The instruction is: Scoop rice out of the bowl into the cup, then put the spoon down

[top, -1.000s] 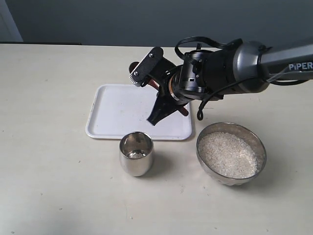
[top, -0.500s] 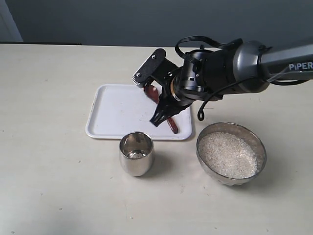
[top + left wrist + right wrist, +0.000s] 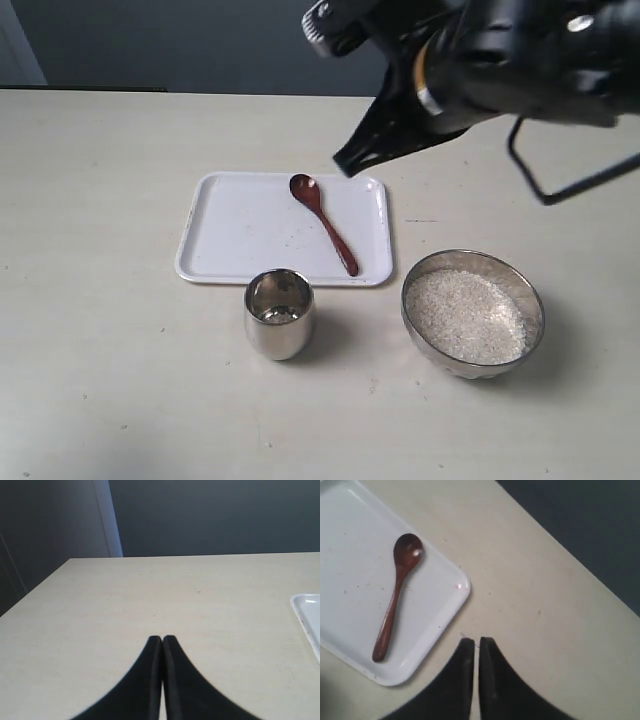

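Observation:
The reddish-brown wooden spoon [image 3: 325, 225] [image 3: 395, 600] lies free on the white tray [image 3: 235, 235] [image 3: 350, 610], head toward the far side. The steel cup [image 3: 279, 313] stands in front of the tray, with a few pale grains at its bottom. To its right sits the steel bowl [image 3: 531, 300], holding a mound of white rice [image 3: 465, 315]. My right gripper [image 3: 345, 160] [image 3: 476, 641] hangs high above the tray's far right corner, shut and holding nothing. In the left wrist view my left gripper [image 3: 162, 639] is shut over bare table, also holding nothing.
The cream table [image 3: 100, 350] spreads round the tray, cup and bowl. A corner of the tray [image 3: 307, 612] shows at the edge of the left wrist view. A dark wall runs behind the table's far edge.
My right gripper let go of the spoon, which now lies on the tray. The gripper rose up and away toward the far right and shut.

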